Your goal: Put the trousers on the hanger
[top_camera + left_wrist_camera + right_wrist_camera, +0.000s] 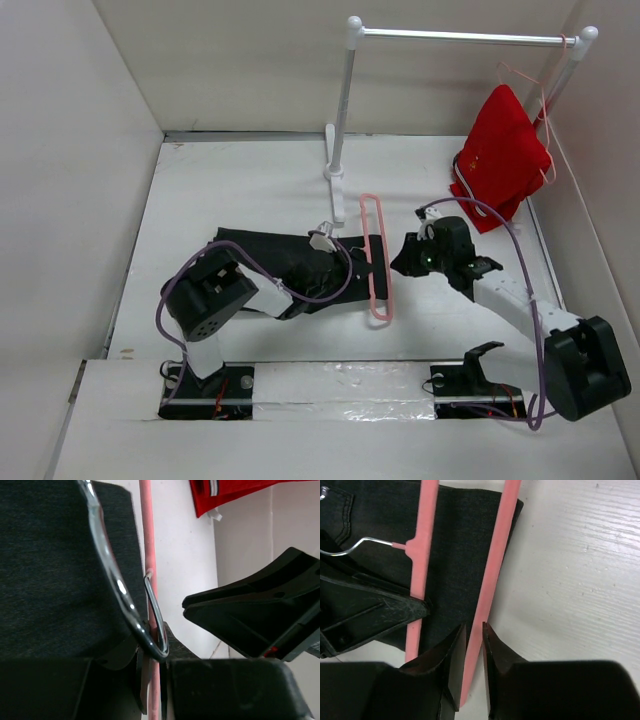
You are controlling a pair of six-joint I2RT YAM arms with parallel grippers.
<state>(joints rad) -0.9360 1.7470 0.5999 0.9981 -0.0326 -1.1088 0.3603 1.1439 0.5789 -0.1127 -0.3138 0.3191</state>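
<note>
The thin pale-pink clothes hanger [492, 570] is held up above the white table [250, 190], across one end of the long black fabric trousers [285, 255]; the left gripper [152, 665] is pinched tight on its inner bar, beside the silver wire hook [107, 565]; the right gripper [474, 665] is narrow, its jaws just short of the hanger's outer bar.

Robotics lab test booth: plain white walls [60, 150] box in a white table [230, 180] carrying a small clothes rail [460, 36]. In front of the rail, a left robot arm [205, 300] and a right robot arm [520, 305] are bolted at the table's edge; a red garment [500, 150] hangs from the rail's right end.
</note>
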